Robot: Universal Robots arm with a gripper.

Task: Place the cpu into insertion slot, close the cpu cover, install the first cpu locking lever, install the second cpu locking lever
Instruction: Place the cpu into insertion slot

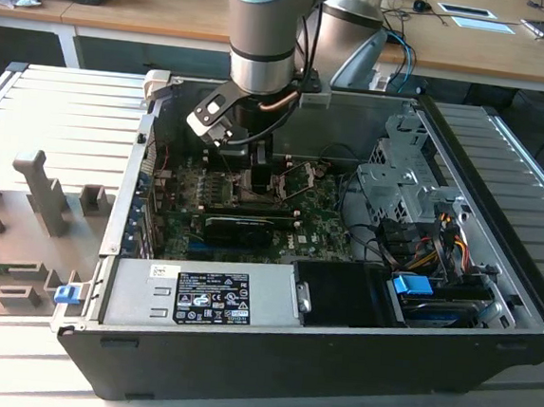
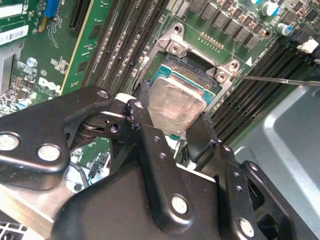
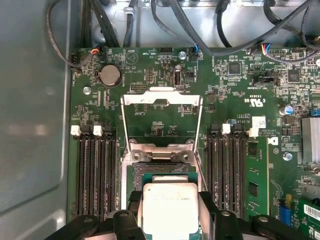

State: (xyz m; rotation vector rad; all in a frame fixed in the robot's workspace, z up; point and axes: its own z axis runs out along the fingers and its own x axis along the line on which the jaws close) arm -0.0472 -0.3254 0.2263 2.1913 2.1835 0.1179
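Arm (image 1: pixel 263 31) pointed straight down, wrist vertical; gripper (image 2: pixel 175 112) hung low, two black fingers (image 2: pixel 150 145) clamped on the cpu (image 2: pixel 172 100).

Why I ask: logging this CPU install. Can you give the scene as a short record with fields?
cpu: gripped at two edges, over the slot; seated or not, cannot tell
gripper: shut on cpu
slot: partly bare, dark pin field showing
cover: open, swung away from slot
setting: open computer case
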